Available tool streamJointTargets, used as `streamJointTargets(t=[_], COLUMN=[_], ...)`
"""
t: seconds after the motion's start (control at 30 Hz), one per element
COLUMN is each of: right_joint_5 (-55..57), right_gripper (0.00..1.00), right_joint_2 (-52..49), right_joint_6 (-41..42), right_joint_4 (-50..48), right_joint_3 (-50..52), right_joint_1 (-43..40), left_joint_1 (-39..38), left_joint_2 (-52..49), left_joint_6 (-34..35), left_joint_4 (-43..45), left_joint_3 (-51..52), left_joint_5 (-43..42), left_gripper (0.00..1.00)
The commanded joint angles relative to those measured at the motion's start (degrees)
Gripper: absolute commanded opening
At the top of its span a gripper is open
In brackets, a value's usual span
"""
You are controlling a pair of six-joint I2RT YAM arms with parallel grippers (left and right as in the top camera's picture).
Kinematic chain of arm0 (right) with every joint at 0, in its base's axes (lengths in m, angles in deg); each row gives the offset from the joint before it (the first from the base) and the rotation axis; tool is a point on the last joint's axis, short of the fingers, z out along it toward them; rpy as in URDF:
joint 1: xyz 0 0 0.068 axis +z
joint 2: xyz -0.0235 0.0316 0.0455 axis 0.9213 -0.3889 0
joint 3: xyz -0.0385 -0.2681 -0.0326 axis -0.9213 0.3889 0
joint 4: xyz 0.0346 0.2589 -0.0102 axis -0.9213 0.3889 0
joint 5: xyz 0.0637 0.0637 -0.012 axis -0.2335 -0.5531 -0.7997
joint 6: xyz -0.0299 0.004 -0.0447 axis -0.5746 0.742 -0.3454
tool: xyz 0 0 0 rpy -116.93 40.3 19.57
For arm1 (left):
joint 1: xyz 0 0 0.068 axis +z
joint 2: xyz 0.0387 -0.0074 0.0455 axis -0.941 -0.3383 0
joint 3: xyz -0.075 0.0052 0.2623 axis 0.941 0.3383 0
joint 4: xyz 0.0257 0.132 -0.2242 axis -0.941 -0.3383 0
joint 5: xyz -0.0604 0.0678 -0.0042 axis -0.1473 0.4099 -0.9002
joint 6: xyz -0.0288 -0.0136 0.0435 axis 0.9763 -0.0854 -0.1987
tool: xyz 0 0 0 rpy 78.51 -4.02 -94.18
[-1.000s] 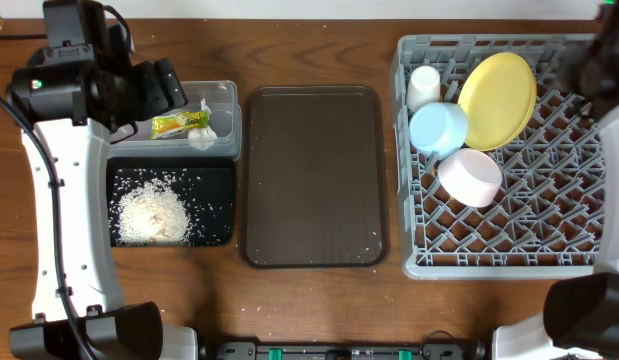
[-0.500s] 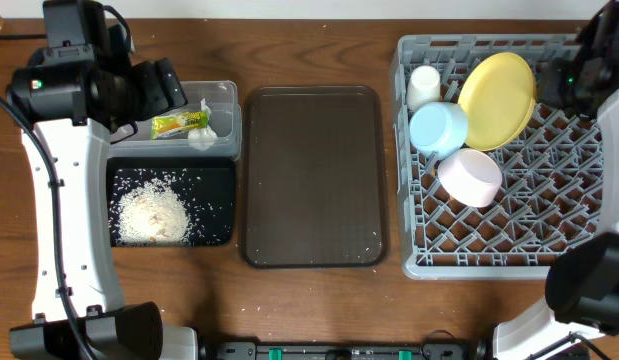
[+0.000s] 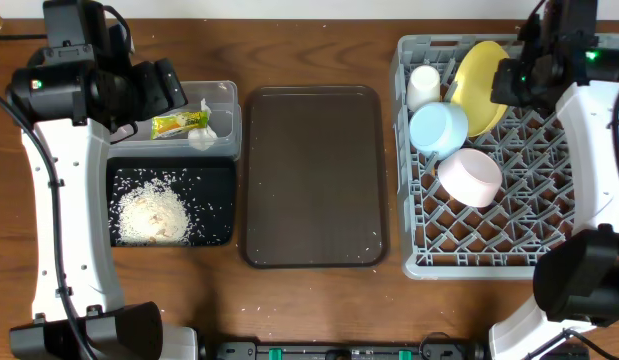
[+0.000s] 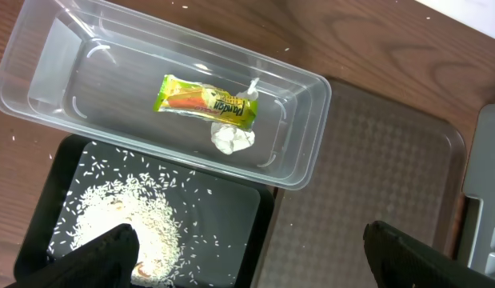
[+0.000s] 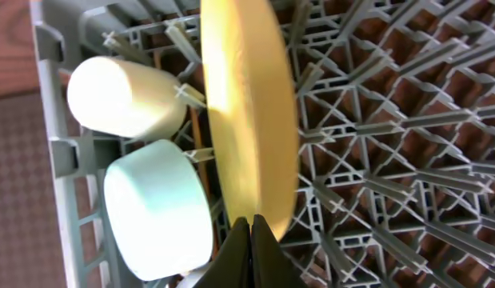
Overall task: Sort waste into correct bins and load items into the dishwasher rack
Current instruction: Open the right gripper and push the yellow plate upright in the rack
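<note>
Wrapper (image 4: pixel 205 100) and tissue (image 4: pixel 232 138) in clear tub (image 4: pixel 41 76), rice (image 4: pixel 127 232) in black tray (image 4: pixel 235 214)

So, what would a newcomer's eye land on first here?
The yellow plate stands on edge at the back of the grey rack, its rim pressed by the shut right fingers. On the far left, a white rice pile sits in the black tray, with the green-and-yellow wrapper and tissue in the clear tub behind it.

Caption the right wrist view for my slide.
Right gripper, shut, at the rim of the yellow plate, on edge in the grey rack beside cup and bowl.
</note>
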Motion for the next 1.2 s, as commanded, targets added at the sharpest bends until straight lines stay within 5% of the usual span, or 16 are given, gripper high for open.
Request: streamJointTargets(t=[0.0,0.37,0.43,0.5,1.17], right_joint_5=[4.2,-0.9,-0.9,-0.9,-0.8], right_gripper=[0.02,0.38,0.59,0.99,0.99], right_joint_2=[2.4,11.1,13.1,14.7,16.3], right_joint_6=[-1.2,-3.8,-3.7,-3.7,-3.7], right_joint_4=[-0.3,-0.7,-0.7,0.0,2.4], right_joint_3=[0.1,0.0,0.0,0.0,0.0], right_joint_1=[0.9,4.0,5.1,6.1,7.4], left_joint_1=[0.2,0.2,0.2,0.2,0.2], left_joint_2=[0.1,0.1,0.1,0.1,0.1], left_joint_6=[0.7,0.7,0.7,0.7,0.7], left_joint_4=[-0.2,-0.2,-0.2,-0.2,-0.2], left_joint_3=[-0.7,-0.7,-0.7,-0.7,-0.7], left_joint_5=[0.7,0.7,0.7,0.7,0.7], left_gripper=[0.93,0.93,0.93,0.93,0.93])
